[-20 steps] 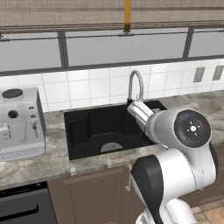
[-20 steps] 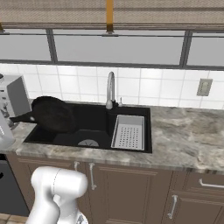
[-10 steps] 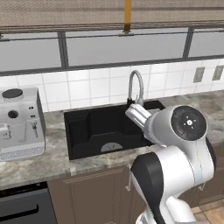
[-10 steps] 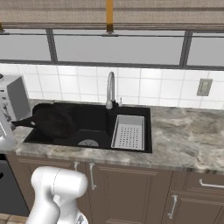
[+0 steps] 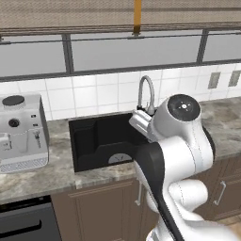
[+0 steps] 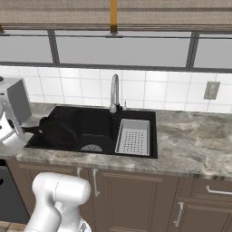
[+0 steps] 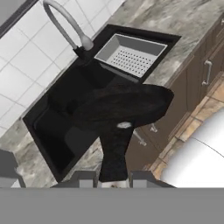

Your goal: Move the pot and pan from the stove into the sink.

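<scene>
Pan [image 7: 124, 107] hung above the sink [image 7: 61, 109], its handle pinched between the fingers of my gripper [image 7: 113, 180]. Carry step, I judged; next I needed to lower and release.

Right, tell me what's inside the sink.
Inside the sink: the grey strainer tray at one end, the drain on the floor, and the black pan held in the closed hand, low at the other end. The basin floor beneath the pan is covered.

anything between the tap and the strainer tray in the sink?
No. In the right base view only bare black sink rim separates the tap from the strainer tray.
</scene>
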